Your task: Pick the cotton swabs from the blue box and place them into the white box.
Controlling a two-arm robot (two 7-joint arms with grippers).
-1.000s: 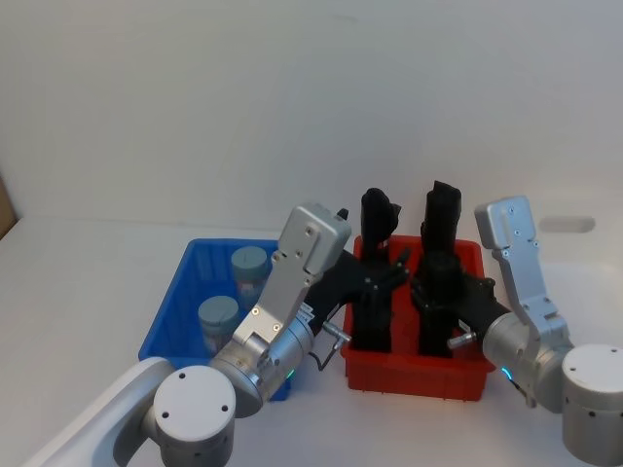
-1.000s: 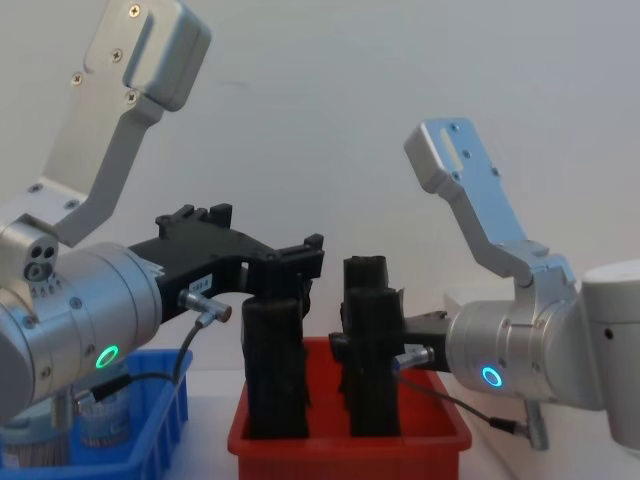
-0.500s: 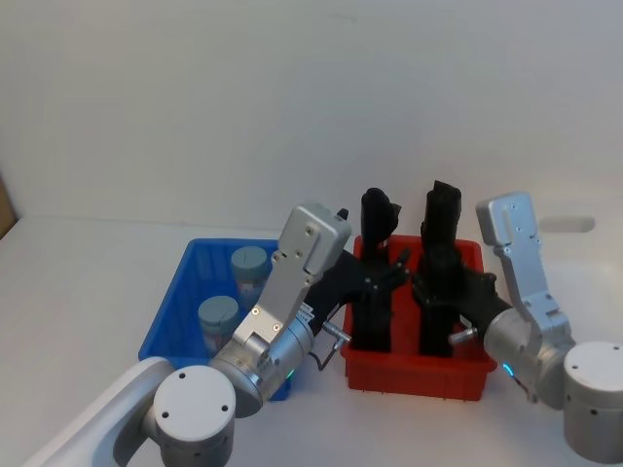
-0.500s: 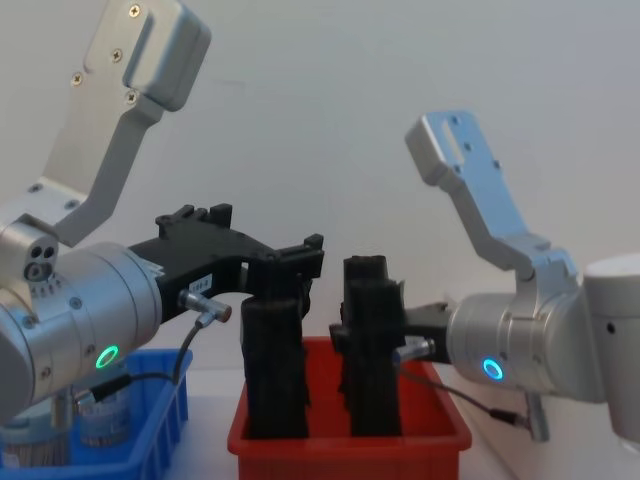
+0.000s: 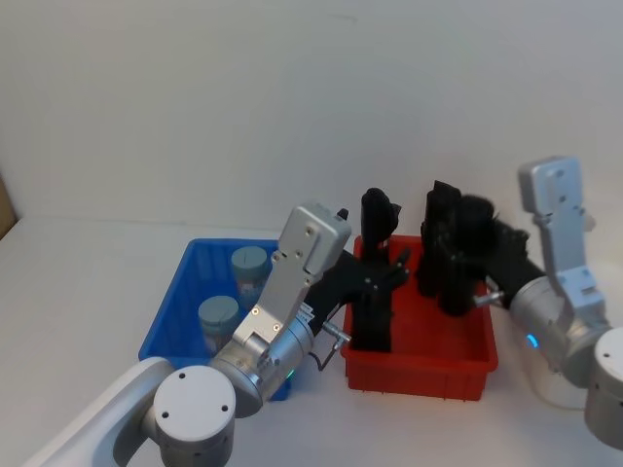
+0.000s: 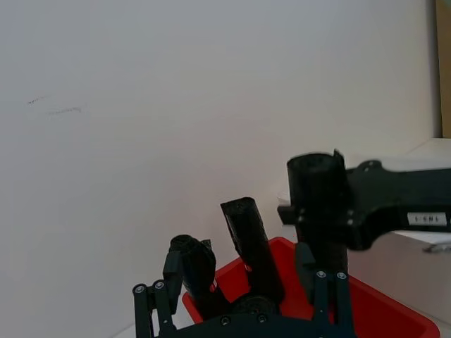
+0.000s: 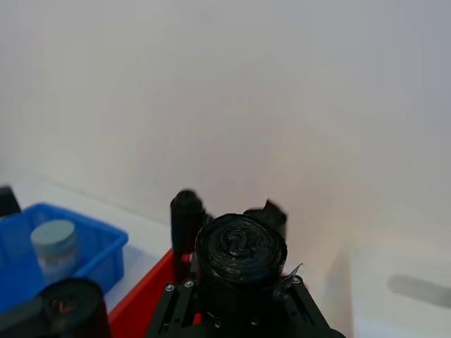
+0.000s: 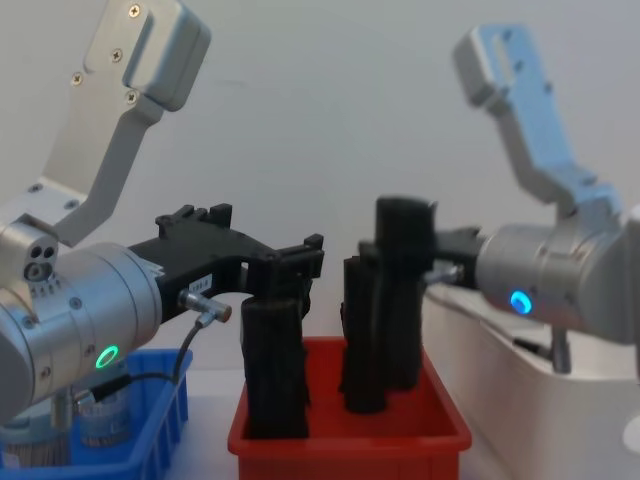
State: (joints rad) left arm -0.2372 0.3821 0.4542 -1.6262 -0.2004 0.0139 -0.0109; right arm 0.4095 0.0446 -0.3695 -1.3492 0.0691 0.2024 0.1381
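Observation:
Two cotton swabs tubs (image 5: 248,265) (image 5: 217,316) stand in the blue box (image 5: 170,311) at the left, untouched; one tub (image 7: 55,243) also shows in the right wrist view. My right gripper (image 5: 467,255) (image 8: 440,250) is shut on a black rolled bundle (image 8: 402,290) (image 7: 241,257), held up over the right side of the red bin (image 5: 419,375). My left gripper (image 5: 392,270) (image 8: 300,262) hangs open over the red bin's left side, just above another black bundle (image 8: 275,360), its fingers (image 6: 328,289) wide apart. The white box (image 8: 500,360) lies at the far right.
The red bin (image 8: 350,435) stands between the blue box (image 8: 150,440) and the white box, with three black bundles still standing in it. A pale wall rises close behind the table. Bare tabletop lies left of the blue box.
My right gripper has lifted its black bundle up from the red bin and carried it rightward. The left arm and the swab tubs have stayed still.

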